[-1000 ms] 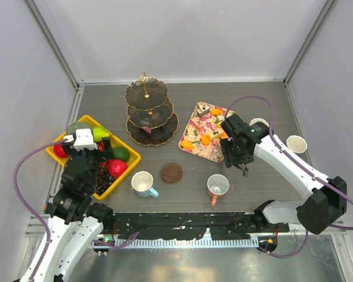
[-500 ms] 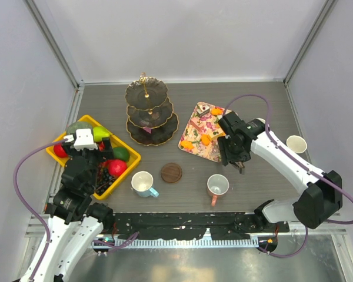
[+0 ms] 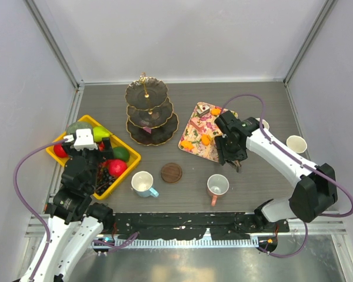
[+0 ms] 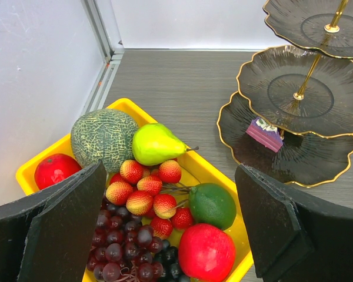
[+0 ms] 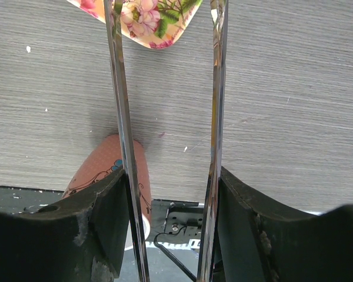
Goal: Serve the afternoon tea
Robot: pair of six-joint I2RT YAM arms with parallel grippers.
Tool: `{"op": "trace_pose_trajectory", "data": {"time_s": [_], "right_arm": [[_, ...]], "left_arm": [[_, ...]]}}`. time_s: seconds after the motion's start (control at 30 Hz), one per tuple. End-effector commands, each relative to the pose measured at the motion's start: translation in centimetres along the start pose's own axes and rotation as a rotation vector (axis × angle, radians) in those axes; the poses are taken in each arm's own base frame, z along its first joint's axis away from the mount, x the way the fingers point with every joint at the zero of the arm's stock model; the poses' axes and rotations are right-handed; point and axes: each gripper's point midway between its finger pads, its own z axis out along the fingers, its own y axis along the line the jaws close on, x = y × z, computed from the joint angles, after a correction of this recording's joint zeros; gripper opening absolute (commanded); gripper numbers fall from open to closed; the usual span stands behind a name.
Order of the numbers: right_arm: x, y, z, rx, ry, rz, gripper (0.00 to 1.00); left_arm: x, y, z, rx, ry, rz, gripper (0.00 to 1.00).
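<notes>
The dark three-tier stand (image 3: 147, 111) with its gold handle is at the back centre. A purple cake slice (image 4: 265, 134) lies on its bottom tier. Orange pastries (image 3: 206, 140) and cake slices lie on a floral tray (image 3: 195, 126). My right gripper (image 3: 230, 150) hangs by the tray's near right edge, part open, holding metal tongs (image 5: 120, 88). The tong blades run along its fingers and stand apart with nothing between them. A pinkish mug (image 3: 217, 186) is just below, a white mug (image 3: 142, 183) to the left, and a cream mug (image 3: 296, 143) on the right. My left gripper (image 4: 170, 194) is open over the fruit.
A yellow crate (image 3: 131, 157) of fruit and vegetables sits at the left under my left arm. A round brown coaster (image 3: 171, 172) lies between the white and pinkish mugs. Another pale mug (image 3: 262, 124) is partly hidden behind my right arm. Walls enclose the table on three sides.
My right arm has shifted a little left and toward the tray with the tongs. The left arm and the objects have not moved.
</notes>
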Motion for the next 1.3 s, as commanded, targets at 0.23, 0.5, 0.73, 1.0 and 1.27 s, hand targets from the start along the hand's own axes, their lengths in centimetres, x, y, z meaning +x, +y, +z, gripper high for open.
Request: {"op": "trace_pose_trajectory", "data": {"time_s": [0.23,0.5,0.73,1.0,1.27], "right_arm": [[-0.6,0.5,0.2,-0.020,-0.016,0.001,0.60],[-0.5,0.2,0.7,0.002,-0.007,-0.004,0.61],[-0.5,0.2,0.5,-0.002,-0.007,-0.010,0.54],[-1.4,-0.1,-1.6,-0.007,-0.064,-0.015,0.40],[-3.0,0.1,-3.9,-0.034,-0.157,-0.017,0.38]], "left_arm": [[-1.3,-0.1,0.1,0.003,-0.051,-0.042,0.99],[-1.3,-0.1,0.1,0.004,-0.050,-0.041,0.99],[-1.3,-0.1,0.1,0.003,-0.050,-0.041,0.99],[-1.3,-0.1,0.1,0.003,-0.050,-0.040,0.99],[-1.4,0.0,0.0,-0.001,-0.052,-0.041,0.99]]}}
